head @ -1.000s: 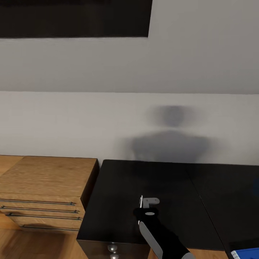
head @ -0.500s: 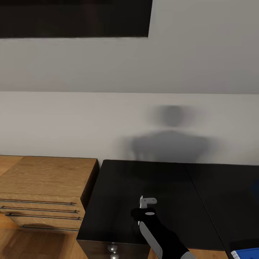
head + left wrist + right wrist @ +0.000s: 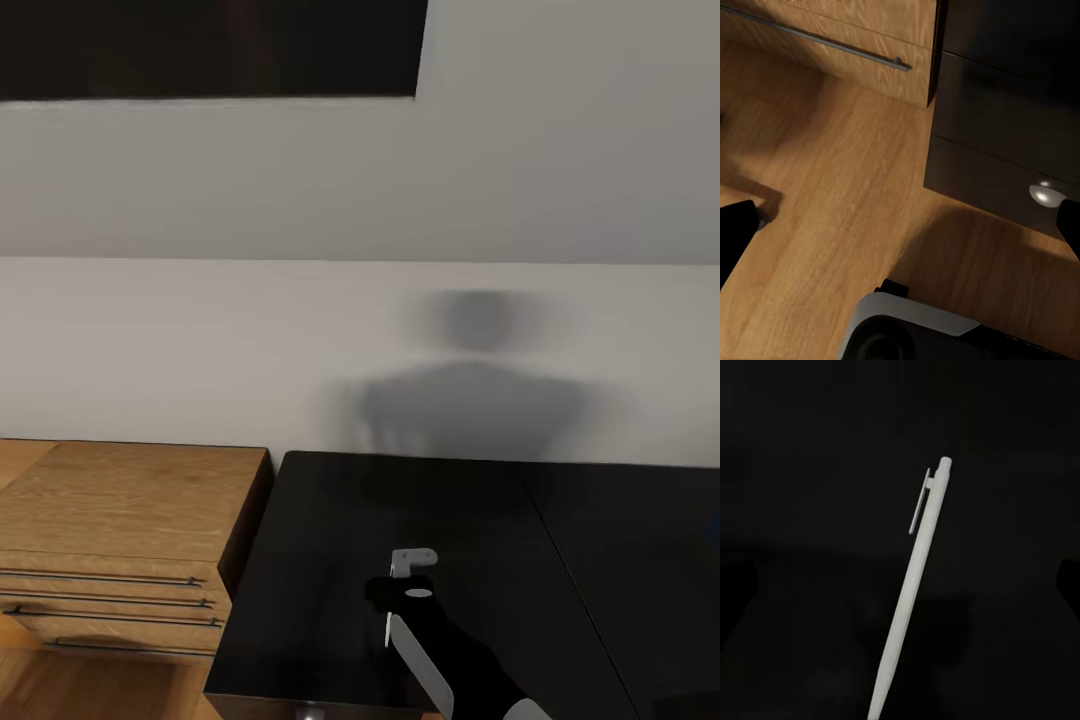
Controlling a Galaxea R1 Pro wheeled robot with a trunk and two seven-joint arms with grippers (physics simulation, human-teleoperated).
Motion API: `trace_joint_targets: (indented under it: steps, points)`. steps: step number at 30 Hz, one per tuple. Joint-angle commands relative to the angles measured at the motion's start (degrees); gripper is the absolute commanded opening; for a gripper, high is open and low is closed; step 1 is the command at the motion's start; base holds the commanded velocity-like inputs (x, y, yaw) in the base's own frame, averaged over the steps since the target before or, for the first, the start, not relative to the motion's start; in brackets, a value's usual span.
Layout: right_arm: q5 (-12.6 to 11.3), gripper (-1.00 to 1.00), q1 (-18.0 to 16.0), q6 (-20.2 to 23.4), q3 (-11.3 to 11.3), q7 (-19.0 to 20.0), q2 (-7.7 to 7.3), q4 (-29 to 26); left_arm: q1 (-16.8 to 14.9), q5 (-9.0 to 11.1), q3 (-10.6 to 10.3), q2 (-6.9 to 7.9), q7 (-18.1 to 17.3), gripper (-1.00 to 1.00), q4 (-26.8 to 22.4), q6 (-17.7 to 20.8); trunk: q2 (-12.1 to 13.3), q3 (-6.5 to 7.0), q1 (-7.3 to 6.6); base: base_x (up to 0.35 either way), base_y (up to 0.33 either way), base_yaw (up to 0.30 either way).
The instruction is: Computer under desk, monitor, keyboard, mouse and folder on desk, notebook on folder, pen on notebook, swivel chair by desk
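Setting I am working in: a furnished home room, study corner. Evidence: black-topped counter [image 3: 420, 540] with a knobbed drawer pedestal [image 3: 1020, 157]; light wooden drawer cabinet [image 3: 120, 520] with bar handles beside it; wood plank floor [image 3: 832, 225]; plain pale wall [image 3: 300, 330]; white pen [image 3: 911, 585] on the counter

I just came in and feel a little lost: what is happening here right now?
The robot faces the black desk, with a wooden drawer cabinet beside it. Its right arm reaches over the desktop, and the right wrist view shows a slim white pen against that dark surface. The right gripper is not holding the pen.
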Motion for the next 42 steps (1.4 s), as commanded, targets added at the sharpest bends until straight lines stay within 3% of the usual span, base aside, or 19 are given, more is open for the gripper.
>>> trace_joint_targets:
  steps: [1, 12, 42]
  points:
    - [-0.48, 1.00, -0.07, 0.14, 0.20, -0.53, -0.04, -0.08, -0.02, -0.62, 0.13, -0.01, 0.53, 1.00, 0.01, -0.12, -0.10, -0.11, 0.03, 0.013, 0.000, 0.000]
    - [-0.47, 1.00, -0.07, 0.15, 0.19, -0.49, -0.05, -0.08, -0.01, -0.62, 0.13, -0.01, 0.55, 1.00, 0.01, -0.18, -0.10, -0.11, 0.03, 0.002, 0.000, 0.000]
    - [-0.82, 1.00, -0.07, 0.46, 0.03, -0.45, -0.05, 0.00, -0.01, -0.44, 0.22, -0.01, 0.55, 1.00, 0.01, -0.23, -12.13, -5.49, 6.62, 0.000, 0.000, 0.000]
